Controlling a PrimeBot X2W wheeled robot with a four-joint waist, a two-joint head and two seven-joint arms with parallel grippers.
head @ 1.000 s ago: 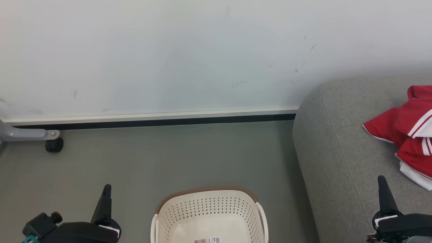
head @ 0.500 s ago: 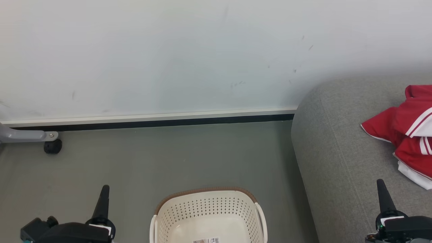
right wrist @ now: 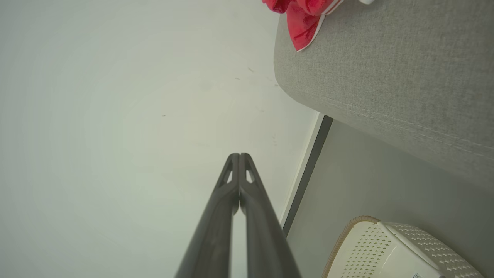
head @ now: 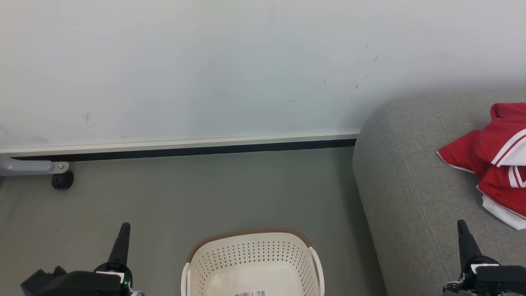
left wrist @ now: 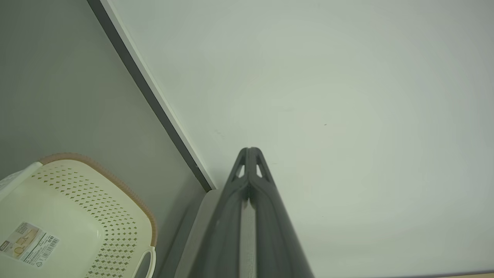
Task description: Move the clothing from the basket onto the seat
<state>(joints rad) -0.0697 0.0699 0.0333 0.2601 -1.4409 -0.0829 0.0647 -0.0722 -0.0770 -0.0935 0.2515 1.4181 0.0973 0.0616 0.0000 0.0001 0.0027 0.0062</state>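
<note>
1. Change over the last second: my left end effector [head: 124, 226] and right end effector [head: 461, 224] stay almost in place. The whole picture also slides a little left. That is my head turning, not the things moving.
2. End effector state: on both, the fingers are pressed together and hold nothing. The wrist views show each pair meeting at the tips against the pale wall.
3. Clothing [head: 489, 164] lies in a crumpled heap on the seat [head: 411, 197], well apart from the basket [head: 246, 255]. The basket stands on the floor just beside the seat's rounded end. The part of its inside I can see is bare apart from a label.
4. Judgement: the transfer looks finished and the arms are almost still.
5. Orientation: the heap's long axis runs far-to-near along the head view's right edge, which cuts it off. One white-edged red corner points left, toward the seat's rounded end.
</note>
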